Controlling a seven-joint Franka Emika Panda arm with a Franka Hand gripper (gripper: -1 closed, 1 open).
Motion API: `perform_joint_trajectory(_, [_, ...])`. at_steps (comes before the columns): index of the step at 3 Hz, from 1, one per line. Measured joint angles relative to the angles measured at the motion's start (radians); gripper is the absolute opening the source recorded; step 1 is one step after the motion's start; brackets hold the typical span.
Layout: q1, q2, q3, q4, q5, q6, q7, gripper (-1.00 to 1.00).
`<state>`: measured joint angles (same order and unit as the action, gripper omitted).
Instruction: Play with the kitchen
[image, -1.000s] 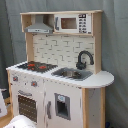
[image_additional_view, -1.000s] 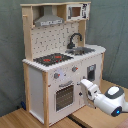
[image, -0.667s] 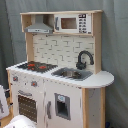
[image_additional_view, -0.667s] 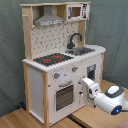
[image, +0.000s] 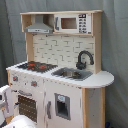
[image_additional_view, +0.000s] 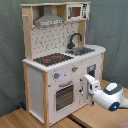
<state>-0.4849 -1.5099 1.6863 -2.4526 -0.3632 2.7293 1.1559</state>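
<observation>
White and light-wood toy kitchen (image_additional_view: 60, 65) stands upright on a wooden floor (image_additional_view: 30, 117) against a grey-green curtain (image_additional_view: 12, 45). In both exterior views the black hob with red rings (image: 36, 65), the sink with its curved black tap (image: 83, 58) and the grey hood (image: 39, 25) are untouched.

In the second exterior view the white gripper (image_additional_view: 90, 86) sits out in front of the kitchen, overlapping the cupboard panel just beside the oven door (image_additional_view: 64, 96), below the knobs (image_additional_view: 56, 76). The fingers are spread and not pinching anything.

Judged step: approach to a door or its handle on the lower front; nothing is open yet. Next move calls for a sure hold on a handle, then a pull along the hinge arc, gently, since the kitchen looks light enough to shift.
</observation>
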Motion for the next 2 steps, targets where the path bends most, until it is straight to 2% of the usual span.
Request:
perform_joint_trajectory(1, [-0.052,0.000,0.000,0.001,-0.014,0.062,0.063,1.00])
perform_joint_trajectory(2, [-0.108,-0.001,-0.003,0.002,-0.024,0.146,0.075,1.00])
